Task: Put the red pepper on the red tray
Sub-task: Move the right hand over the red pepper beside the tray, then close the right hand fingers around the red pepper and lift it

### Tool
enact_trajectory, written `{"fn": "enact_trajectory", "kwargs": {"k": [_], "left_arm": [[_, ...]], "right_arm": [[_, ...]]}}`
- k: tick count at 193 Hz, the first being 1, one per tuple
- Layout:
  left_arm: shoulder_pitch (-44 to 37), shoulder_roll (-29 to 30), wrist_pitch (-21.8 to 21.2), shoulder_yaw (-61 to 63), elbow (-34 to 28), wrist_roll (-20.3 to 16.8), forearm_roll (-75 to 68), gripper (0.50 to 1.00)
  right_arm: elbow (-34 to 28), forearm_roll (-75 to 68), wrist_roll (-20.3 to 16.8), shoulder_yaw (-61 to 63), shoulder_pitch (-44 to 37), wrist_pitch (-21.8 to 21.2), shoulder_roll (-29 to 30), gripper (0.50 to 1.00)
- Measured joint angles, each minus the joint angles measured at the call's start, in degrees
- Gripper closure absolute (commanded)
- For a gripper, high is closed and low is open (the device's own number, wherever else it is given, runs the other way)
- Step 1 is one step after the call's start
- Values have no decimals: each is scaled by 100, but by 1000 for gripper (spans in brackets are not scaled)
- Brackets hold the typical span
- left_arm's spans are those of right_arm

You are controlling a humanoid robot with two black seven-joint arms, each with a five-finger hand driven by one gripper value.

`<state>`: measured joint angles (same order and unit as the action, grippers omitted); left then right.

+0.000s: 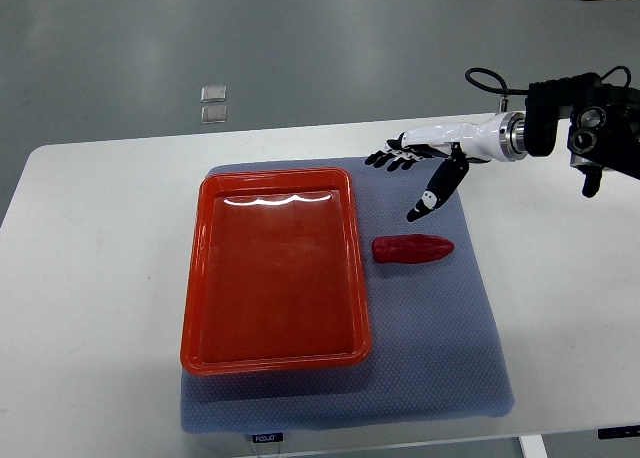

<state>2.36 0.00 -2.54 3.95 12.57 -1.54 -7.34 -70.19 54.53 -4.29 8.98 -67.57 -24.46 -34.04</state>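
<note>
On the blue mat (440, 358) lies the red tray (275, 358), bare inside; just right of it rests the pepper (413, 249). Beyond, above the mat's far edge, the right hand (420, 168) hangs with fingers spread, holding nothing.

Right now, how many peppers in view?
1. The pepper lies on the grey mat, just right of the tray, below the right hand. The tray holds nothing, and nothing in view could hide another.
</note>
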Motion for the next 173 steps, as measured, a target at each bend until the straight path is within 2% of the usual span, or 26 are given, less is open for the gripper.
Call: {"fn": "enact_trajectory", "kwargs": {"k": [11, 32, 47, 96, 173], "left_arm": [[0, 0, 0, 0, 0, 0, 0, 500], [1, 0, -2, 0, 0, 0, 0, 500], [1, 0, -2, 0, -1, 4, 0, 500], [1, 0, -2, 0, -10, 4, 13, 500], [1, 0, -2, -8, -45, 4, 14, 500]], "right_arm": [[-49, 4, -39, -119, -21, 123, 42, 589], [-74, 33, -29, -259, 161, 706, 214, 591], [-73, 68, -5, -304, 305, 958, 268, 591], [-73, 155, 15, -327, 632, 1189, 298, 593], [-12, 695, 148, -318, 1258, 1864, 396, 607]]}}
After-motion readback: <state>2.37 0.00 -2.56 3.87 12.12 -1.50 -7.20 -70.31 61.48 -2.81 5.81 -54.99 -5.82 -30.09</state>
